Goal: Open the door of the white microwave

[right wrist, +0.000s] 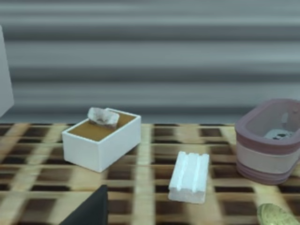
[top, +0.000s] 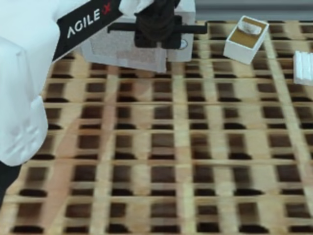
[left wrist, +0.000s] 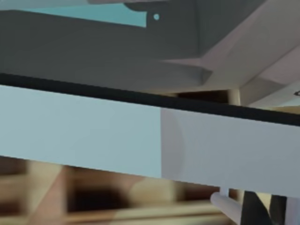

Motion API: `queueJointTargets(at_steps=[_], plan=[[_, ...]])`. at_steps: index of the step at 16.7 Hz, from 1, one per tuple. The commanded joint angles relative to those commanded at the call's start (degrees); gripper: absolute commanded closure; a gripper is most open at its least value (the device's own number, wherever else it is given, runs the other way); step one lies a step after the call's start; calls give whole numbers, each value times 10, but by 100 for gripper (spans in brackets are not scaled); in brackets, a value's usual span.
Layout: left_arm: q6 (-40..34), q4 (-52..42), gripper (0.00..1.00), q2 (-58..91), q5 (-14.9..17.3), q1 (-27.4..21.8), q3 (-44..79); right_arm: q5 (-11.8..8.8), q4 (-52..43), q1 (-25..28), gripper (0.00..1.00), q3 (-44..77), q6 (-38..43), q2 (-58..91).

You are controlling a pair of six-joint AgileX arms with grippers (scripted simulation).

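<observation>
The white microwave (top: 186, 51) stands at the table's back edge, left of centre, one silver knob (top: 183, 44) showing on its front. Its door (top: 129, 54), a speckled grey panel, is swung slightly out on its free right side. My left gripper (top: 157, 43) hangs over that free edge, and its black body hides the top of the microwave. In the left wrist view the door's pale edge (left wrist: 140, 136) crosses the frame. There the white bar handle (left wrist: 225, 204) runs into the dark fingers (left wrist: 255, 211), which are shut on it. My right arm is outside the top view.
A small white box with brown inside (top: 246, 38) (right wrist: 101, 136) sits right of the microwave. A white ridged block (top: 303, 68) (right wrist: 189, 176) lies near the right edge. A pink tub (right wrist: 267, 150) and a yellowish object (right wrist: 279, 215) show in the right wrist view.
</observation>
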Motion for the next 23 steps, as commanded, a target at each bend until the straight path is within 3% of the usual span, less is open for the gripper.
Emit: queueJointTargets(at_steps=[18,23], plan=[[0,2,100,1,3,-4,-3,0,0,0,0,0,0,0],[43,41,100,-47,21,5,-85,0,0,0,0,0,0,0]])
